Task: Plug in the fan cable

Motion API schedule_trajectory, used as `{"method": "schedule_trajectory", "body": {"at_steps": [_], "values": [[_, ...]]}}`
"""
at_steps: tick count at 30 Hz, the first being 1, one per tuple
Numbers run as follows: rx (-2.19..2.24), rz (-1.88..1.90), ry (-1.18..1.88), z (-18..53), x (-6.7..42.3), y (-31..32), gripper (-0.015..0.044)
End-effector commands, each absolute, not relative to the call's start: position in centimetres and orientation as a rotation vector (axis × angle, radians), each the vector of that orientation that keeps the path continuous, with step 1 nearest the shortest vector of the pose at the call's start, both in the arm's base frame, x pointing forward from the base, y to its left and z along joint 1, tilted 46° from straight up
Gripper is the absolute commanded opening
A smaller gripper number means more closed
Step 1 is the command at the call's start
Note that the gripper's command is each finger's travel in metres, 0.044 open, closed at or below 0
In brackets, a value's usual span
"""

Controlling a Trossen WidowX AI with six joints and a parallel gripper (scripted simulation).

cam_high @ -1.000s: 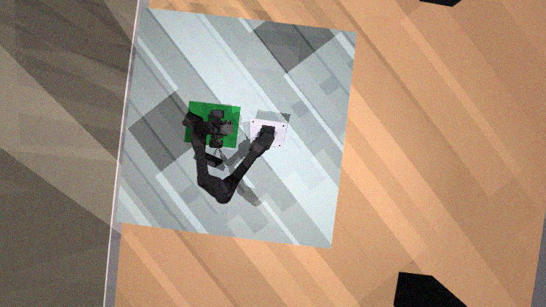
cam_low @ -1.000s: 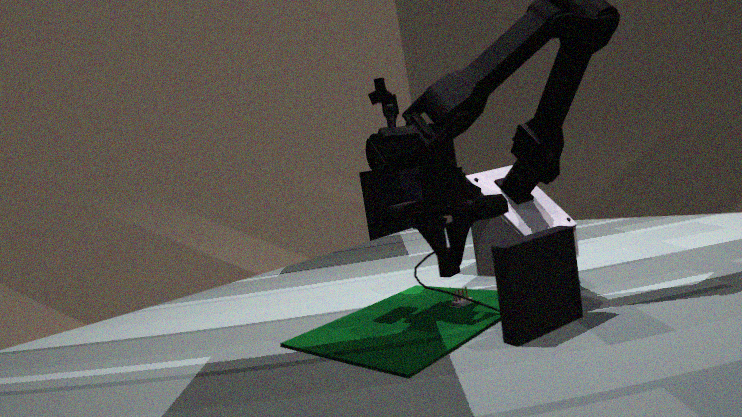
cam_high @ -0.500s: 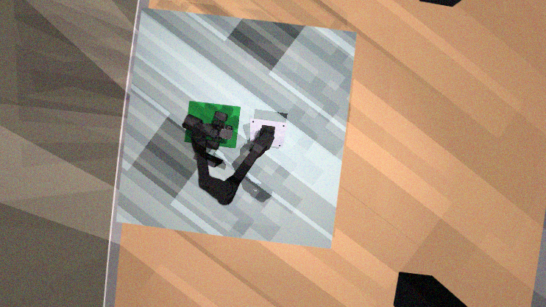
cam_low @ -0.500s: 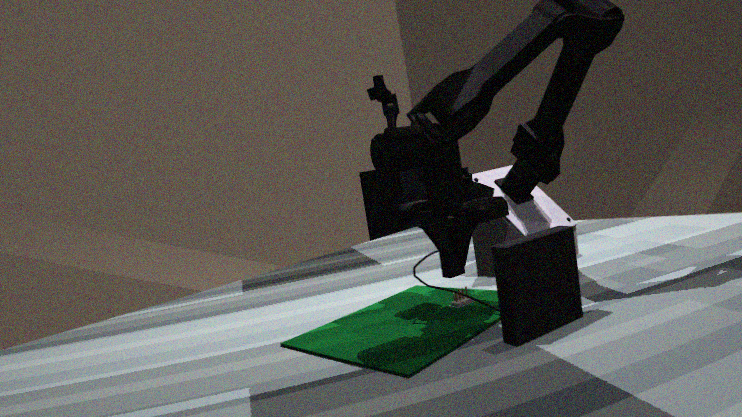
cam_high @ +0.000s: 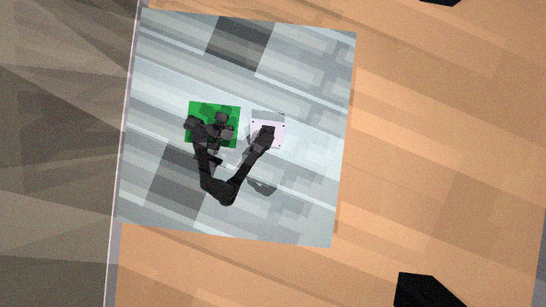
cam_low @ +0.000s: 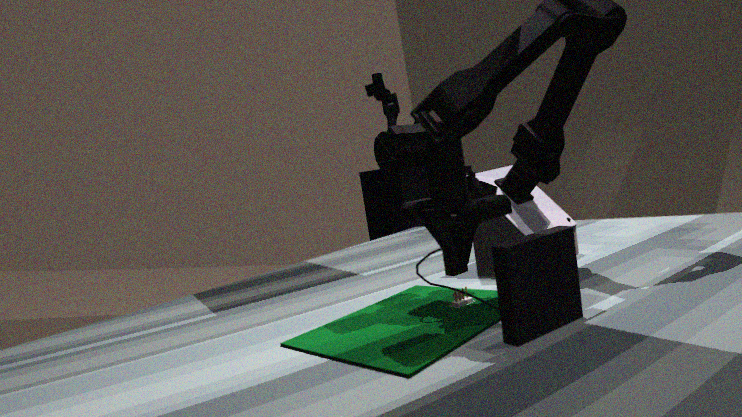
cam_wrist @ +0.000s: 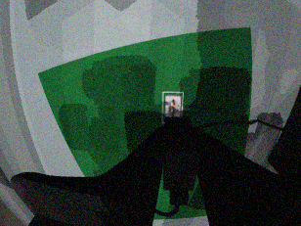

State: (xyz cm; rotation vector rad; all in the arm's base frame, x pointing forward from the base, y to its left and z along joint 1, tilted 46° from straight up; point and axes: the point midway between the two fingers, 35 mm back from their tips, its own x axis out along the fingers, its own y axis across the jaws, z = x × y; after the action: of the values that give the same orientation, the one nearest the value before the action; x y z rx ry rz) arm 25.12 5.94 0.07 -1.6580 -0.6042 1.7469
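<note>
From the top view, the arm reaches over the green board, which lies flat on the grey desk just beside a pale mounting block; the hand hangs over the board's right part, and neither plug nor header can be made out from here. In the exterior view, the hand points straight down with its tips a little above the four-pin fan header, which stands near the board's far right edge; a thin black cable loops from the fingertips down across the board toward the dark upright fan standing on the desk just beside the board. The wrist view shows the two dark fingers drawn close and clamped on the plug, a dark block between them, with the header directly beyond the plug's tip and seemingly not yet entered. The step in hand looks like the final alignment above the header. The next move calls for a straight descent with the plug square to the pins, a firm push to full seating, then letting go and lifting clear.
</note>
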Motion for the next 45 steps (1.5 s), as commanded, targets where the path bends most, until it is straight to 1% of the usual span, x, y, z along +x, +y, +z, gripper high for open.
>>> {"method": "schedule_trajectory", "body": {"at_steps": [1,9,15,45], "values": [[-1.653,1.746,-0.602,0.2,24.9,6.0,0.0],[-1.654,1.746,-0.602,0.2,24.8,6.0,0.0],[-1.654,1.746,-0.605,-1.4,24.7,7.6,0.0],[-1.653,1.746,-0.603,-1.5,24.9,7.6,0.0]]}}
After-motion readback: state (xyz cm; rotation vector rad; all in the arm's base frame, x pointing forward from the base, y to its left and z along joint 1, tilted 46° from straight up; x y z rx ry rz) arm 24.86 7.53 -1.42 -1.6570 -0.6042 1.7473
